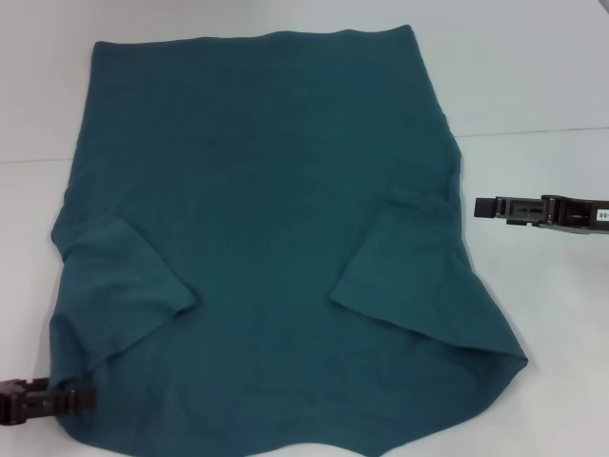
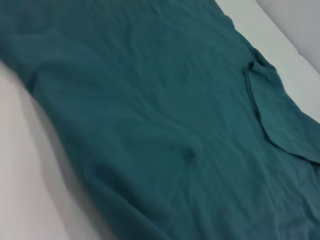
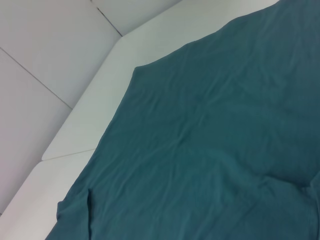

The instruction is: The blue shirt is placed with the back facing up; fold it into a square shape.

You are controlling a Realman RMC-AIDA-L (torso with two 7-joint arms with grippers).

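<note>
The blue shirt lies flat on the white table, its hem at the far side. Both short sleeves are folded inward over the body: the left sleeve and the right sleeve. The left wrist view shows the shirt with one folded sleeve. The right wrist view shows the shirt reaching its far corner. My left gripper sits low at the shirt's near-left edge, its tip touching the fabric. My right gripper hovers just off the shirt's right edge, level with the right sleeve, apart from the cloth.
The white table extends around the shirt, with a seam line running across it at the right. Its edges and pale wall panels show in the right wrist view.
</note>
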